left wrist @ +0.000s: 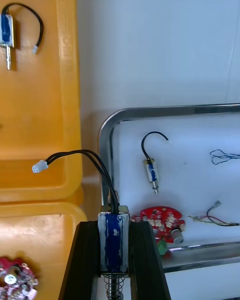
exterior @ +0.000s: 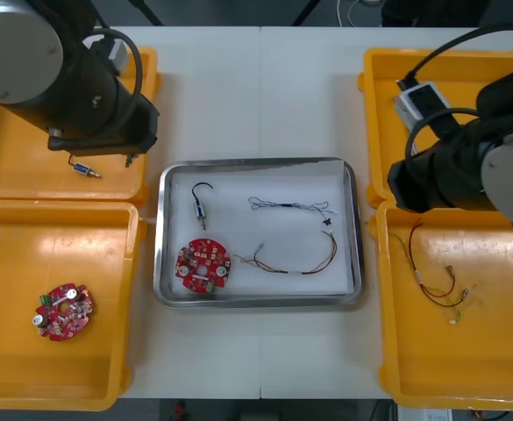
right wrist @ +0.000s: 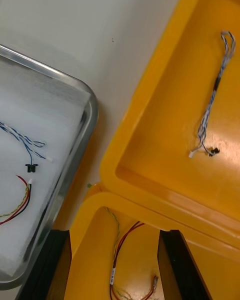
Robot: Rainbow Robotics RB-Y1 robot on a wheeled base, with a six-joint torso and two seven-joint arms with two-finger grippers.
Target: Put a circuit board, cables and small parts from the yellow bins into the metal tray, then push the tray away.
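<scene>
Gripping a small metal part (left wrist: pixel 114 237), the left gripper (left wrist: pixel 114 260) is clenched on its blue body, one black finger on each side. The part's long axis runs in line with the fingers, spring end toward the wrist and wire end pointing away. It is a blue-wrapped metal block with a bare coil spring at one end. Two black wires (left wrist: pixel 85 155) leave the other end and arch over to a white plug (left wrist: pixel 39 166). It is held in the air over the strip of table (exterior: pixel 265 88) between the left bins and the tray (exterior: pixel 258 163), close to the tray's left rim

The tray is white inside. It holds a second part (exterior: pixel 200 210) at far left and a red board (exterior: pixel 203 266) at near left. A blue and white cable (exterior: pixel 291 207) lies at far right, and a red and yellow cable (exterior: pixel 295 260) at near right, its end just beside the board

The far left bin (exterior: pixel 10 158) has a third part (exterior: pixel 83 169) and is partly covered by the left arm (exterior: pixel 63 79). The near left bin (exterior: pixel 10 254) has a spare board (exterior: pixel 61 311)

The right gripper (right wrist: pixel 114 270) is released, fingers apart with nothing between them. It is over the near right bin (exterior: pixel 493 351) by its far wall, above a loose red and yellow cable (exterior: pixel 436 281). The far right bin (exterior: pixel 370 132) holds another blue and white cable (right wrist: pixel 212 100)
</scene>
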